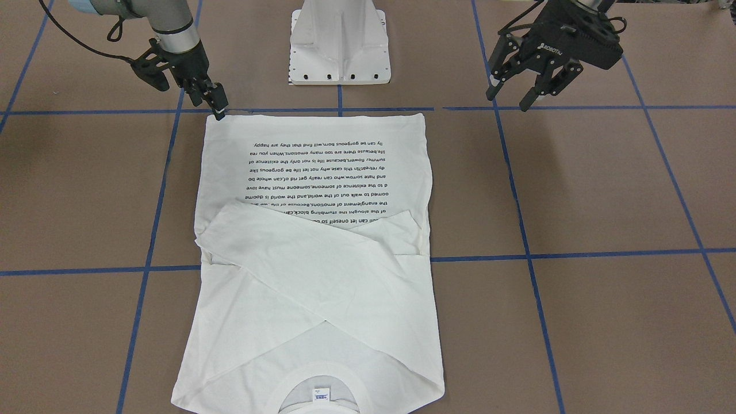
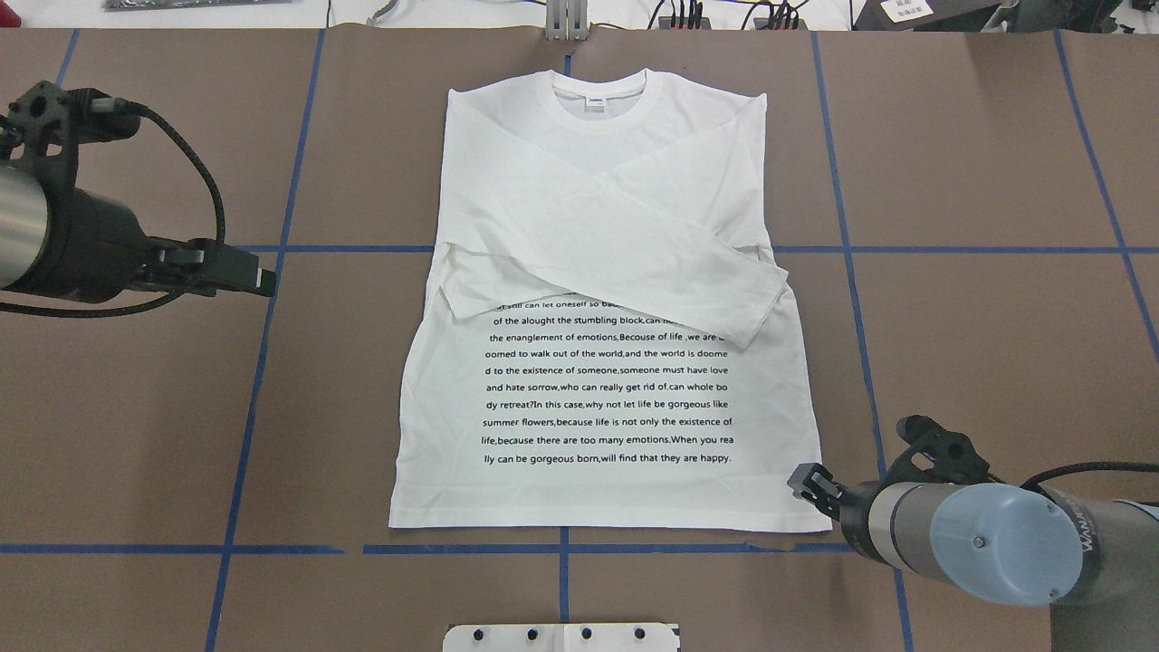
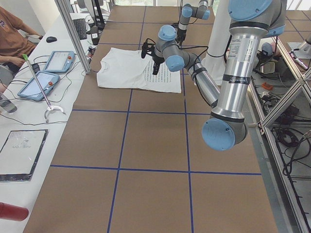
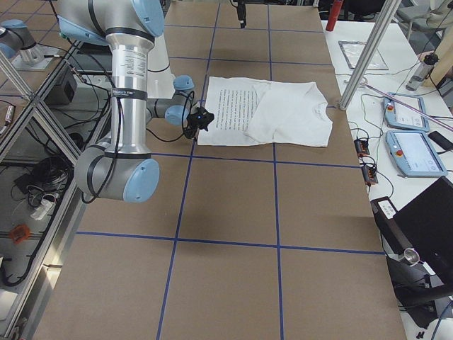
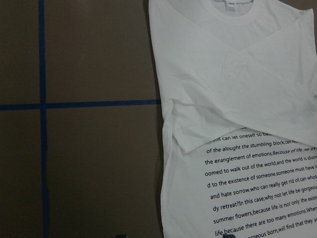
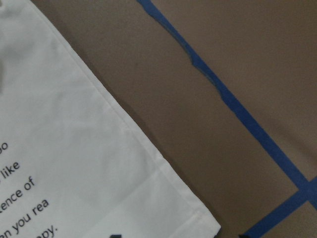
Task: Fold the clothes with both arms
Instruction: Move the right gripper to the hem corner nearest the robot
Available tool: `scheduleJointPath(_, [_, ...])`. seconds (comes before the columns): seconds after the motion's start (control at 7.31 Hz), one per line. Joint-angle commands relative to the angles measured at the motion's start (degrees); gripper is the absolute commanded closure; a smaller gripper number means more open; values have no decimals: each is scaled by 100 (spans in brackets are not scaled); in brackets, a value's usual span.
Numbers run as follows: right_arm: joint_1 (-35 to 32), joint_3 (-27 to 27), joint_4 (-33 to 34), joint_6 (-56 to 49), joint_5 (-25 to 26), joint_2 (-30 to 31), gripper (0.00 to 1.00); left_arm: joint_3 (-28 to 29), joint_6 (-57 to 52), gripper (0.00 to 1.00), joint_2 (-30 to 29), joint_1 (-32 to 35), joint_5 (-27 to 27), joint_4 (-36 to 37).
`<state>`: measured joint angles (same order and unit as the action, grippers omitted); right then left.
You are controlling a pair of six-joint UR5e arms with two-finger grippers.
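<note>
Starting nearest, bottom centre of the front-facing view: collar [image 1: 322, 376] of the shirt [image 1: 241, 345], flat on the table [image 1: 604, 299], print up. Above it, sleeves [image 1: 299, 259] crossed over the chest, likely tucked in to leave one narrow panel for folding. Farther up, text block [image 1: 322, 172], then hem [image 1: 322, 117] along the blue tape [image 1: 86, 112]. At the hem's upper-left corner, right gripper [image 1: 217, 106], tips right at the cloth; jaws spread either side of the corner in the wrist view, nothing pinched yet. Upper right, left gripper [image 1: 512, 95], jaws spread, empty, well apart from the other corner. Probably lining up for a hem-to-collar fold.
</note>
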<state>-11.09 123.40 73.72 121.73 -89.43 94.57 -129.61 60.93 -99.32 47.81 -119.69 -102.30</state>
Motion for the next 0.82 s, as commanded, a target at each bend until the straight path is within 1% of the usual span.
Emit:
scheduleJointPath(0.0, [54, -114, 2, -9, -65, -9, 23, -3, 15, 28, 1, 0, 7, 0])
scheduleJointPath(0.41, [177, -237, 20, -35, -74, -62, 24, -12, 6, 27, 10, 0, 42, 0])
scheduleJointPath(0.55, [203, -298, 29, -35, -74, -62, 27, -20, 6, 27, 10, 0, 42, 0])
scheduleJointPath(0.68, [212, -308, 29, -35, -83, -70, 32, -29, 6, 27, 18, 8, 51, 0])
